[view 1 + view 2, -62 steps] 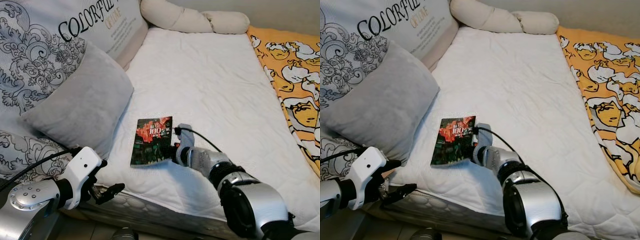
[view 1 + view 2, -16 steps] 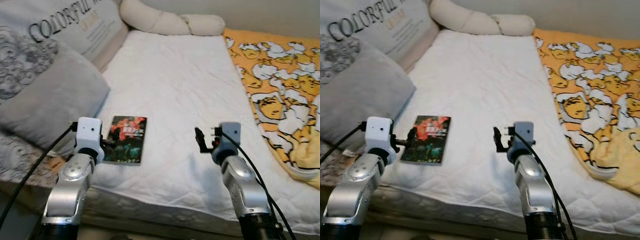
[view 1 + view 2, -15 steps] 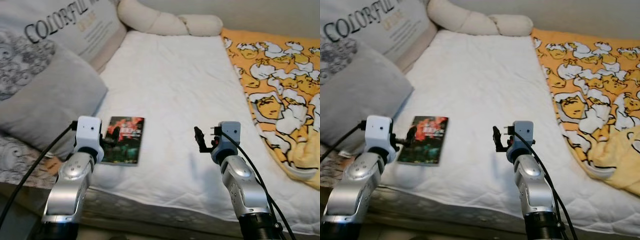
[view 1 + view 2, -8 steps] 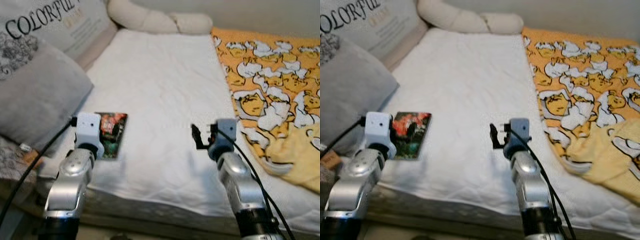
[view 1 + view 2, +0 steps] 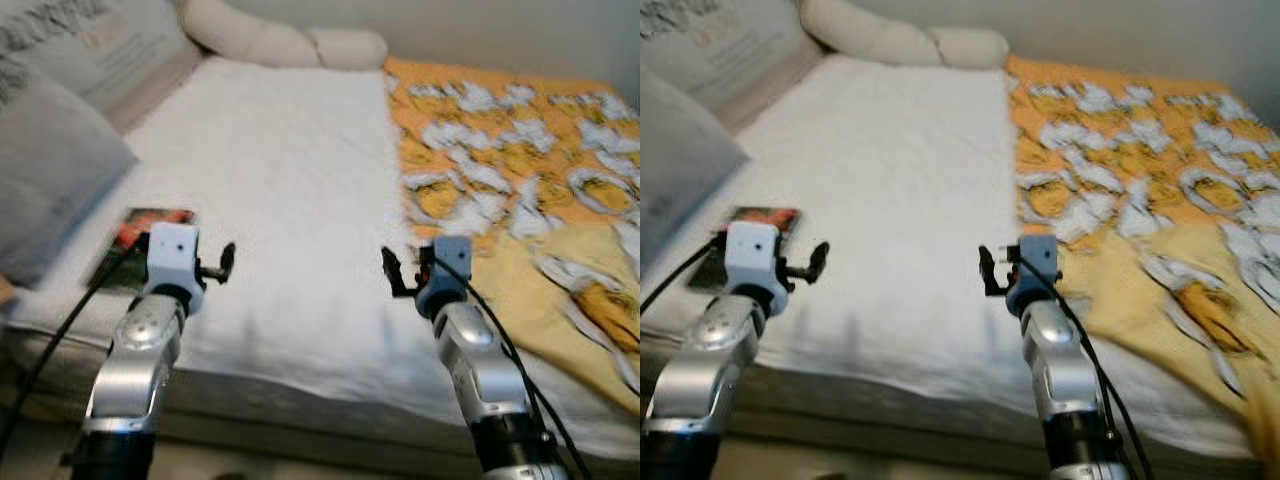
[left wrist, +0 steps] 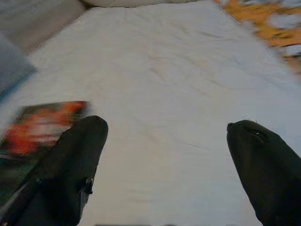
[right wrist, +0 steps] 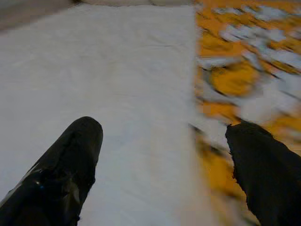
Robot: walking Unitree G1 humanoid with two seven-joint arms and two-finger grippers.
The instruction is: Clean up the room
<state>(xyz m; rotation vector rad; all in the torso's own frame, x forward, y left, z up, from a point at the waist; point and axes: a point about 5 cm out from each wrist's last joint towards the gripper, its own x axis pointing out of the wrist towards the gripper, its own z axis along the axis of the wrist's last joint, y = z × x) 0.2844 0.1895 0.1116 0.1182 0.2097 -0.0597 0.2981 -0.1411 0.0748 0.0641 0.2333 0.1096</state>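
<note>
Blurred head views over a bed with a white mattress (image 5: pixel 290 180). Left gripper (image 5: pixel 222 263) raised over the near left part of the mattress, empty, black fingers (image 6: pixel 70 165) spread wide in the left wrist view. Right gripper (image 5: pixel 392 272) raised near the middle of the near edge, likewise empty, fingers (image 7: pixel 66 165) wide apart in the right wrist view, hovering above the line between white mattress and orange blanket (image 5: pixel 520 170).

Book (image 5: pixel 140 235) with a red and dark cover flat on the mattress at the near left, just left of and partly behind the left wrist's white housing, not touched by either gripper; seen blurred beside one left finger in the left wrist view (image 6: pixel 42 125).

Orange blanket with white and yellow pattern across the right half of the bed, rumpled toward the near right. Grey pillow (image 5: pixel 45 170) at the far left, a printed cushion (image 5: pixel 110 40) behind it, a cream bolster (image 5: pixel 280 42) along the far end.
</note>
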